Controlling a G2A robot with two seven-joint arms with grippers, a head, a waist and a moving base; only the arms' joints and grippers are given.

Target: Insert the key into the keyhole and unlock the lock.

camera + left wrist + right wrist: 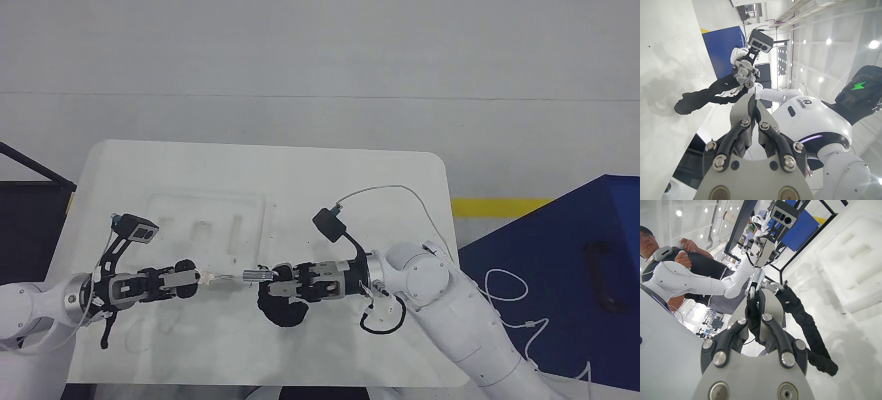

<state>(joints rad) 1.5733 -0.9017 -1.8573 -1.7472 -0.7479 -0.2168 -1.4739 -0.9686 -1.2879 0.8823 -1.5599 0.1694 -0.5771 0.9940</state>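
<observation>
Both arms meet high over the front of the white table (300, 170), held level and nose to nose. The left gripper (752, 97) has its jaws pinched tight on a thin metal key (754, 91), whose blade pokes out past the fingertips toward the other arm. Facing it, the right gripper (756, 294) is clamped on the end of a silver cylinder lock (757, 276), just where the metal loop and the black fabric-sleeved cable (802, 328) join it. The lock's barrel sticks out beyond the fingers toward the key. The cable hangs down in a loop from the lock, and its lower end hangs in the air above the table. Seen from the left wrist, the round keyhole (749, 83) looks straight back at the key; the key's tip is just beside it, a little off the slot and not inside. From above, key and lock lie on one line between the two grippers, nearly tip to face. Farther back on the table lies a white foam tray with moulded recesses (215, 225), apart from both arms
</observation>
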